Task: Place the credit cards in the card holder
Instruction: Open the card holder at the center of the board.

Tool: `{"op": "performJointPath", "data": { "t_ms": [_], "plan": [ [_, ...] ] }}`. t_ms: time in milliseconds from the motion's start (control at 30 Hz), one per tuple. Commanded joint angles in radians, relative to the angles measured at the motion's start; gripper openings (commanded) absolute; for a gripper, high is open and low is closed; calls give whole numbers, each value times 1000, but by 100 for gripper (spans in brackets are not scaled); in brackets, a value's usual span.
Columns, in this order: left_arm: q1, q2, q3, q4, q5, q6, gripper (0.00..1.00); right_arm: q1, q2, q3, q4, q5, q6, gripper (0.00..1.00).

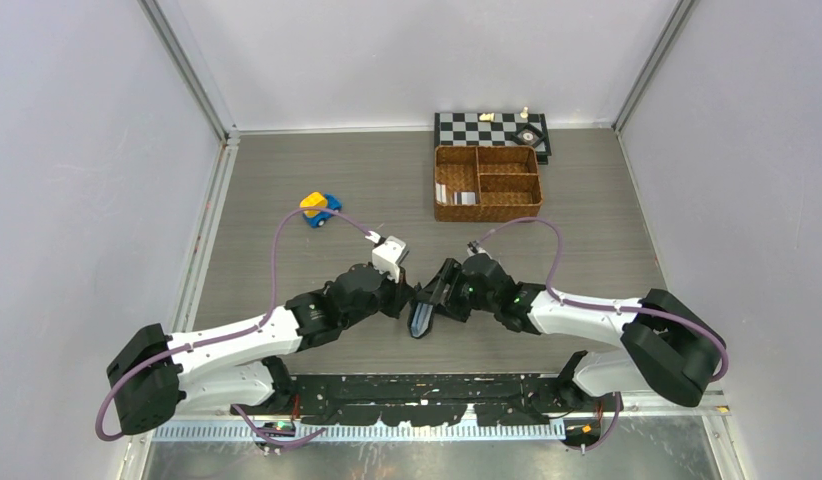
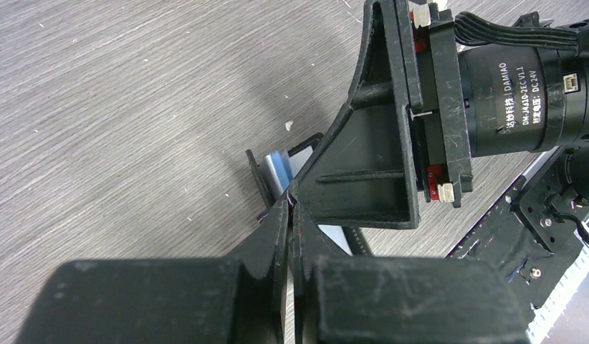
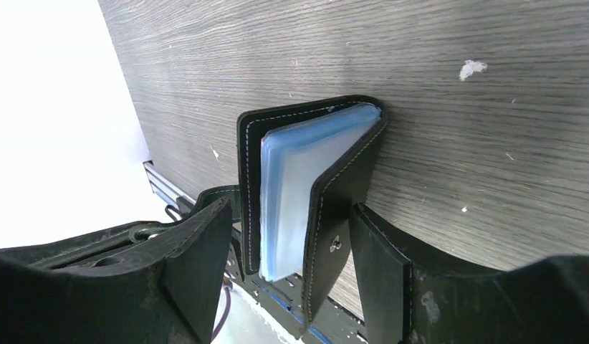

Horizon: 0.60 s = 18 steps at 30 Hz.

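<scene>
Closest to us in the right wrist view are the two black fingers (image 3: 198,251) of the right gripper (image 3: 290,208). They are spread wide, one on each side of the card holder (image 3: 345,161). Each finger lies right against a leather cover, but we cannot tell whether either one presses on it.

We see the black bifold wallet half open, its folded spine toward the grey wood-grain table (image 3: 456,179) and its open side facing the camera. Pale blue clear sleeves (image 3: 291,179) fan out between the covers, and a small metal snap shows on the nearer cover.

From the left wrist we see the left gripper (image 2: 290,204) clenched tight, its fingertips meeting just at the wallet's edge. The wallet is pinched between them. The right arm's wrist motor fills the upper right of this view.

From overhead we see both arms reaching inward from their bases, and the two grippers meet at the middle of the table's near half. The card holder sits between them.

Well apart from this, at the far side of the table, stands a brown wicker basket (image 1: 487,215). The credit cards (image 1: 455,195) show as grey and white strips in its left compartment. A checkered board (image 1: 487,128) with small pieces lies just behind the basket. A yellow and blue toy car (image 1: 319,208) sits to the left, near the left arm's purple cable.
</scene>
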Motion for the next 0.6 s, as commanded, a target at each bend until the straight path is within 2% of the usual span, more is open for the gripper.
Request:
{"op": "performJointPath", "data": {
  "t_ms": [0,367,567],
  "plan": [
    [3,-8,43,37,5,-6,0,9,-12,34,-3,25,-13,66],
    [16,15,59,-48,-78,-34,0,13,-48,13,-13,44,0,58],
    [44,29,49,-93,-78,-82,0,13,-60,5,-21,49,3,47]
  ]
}}
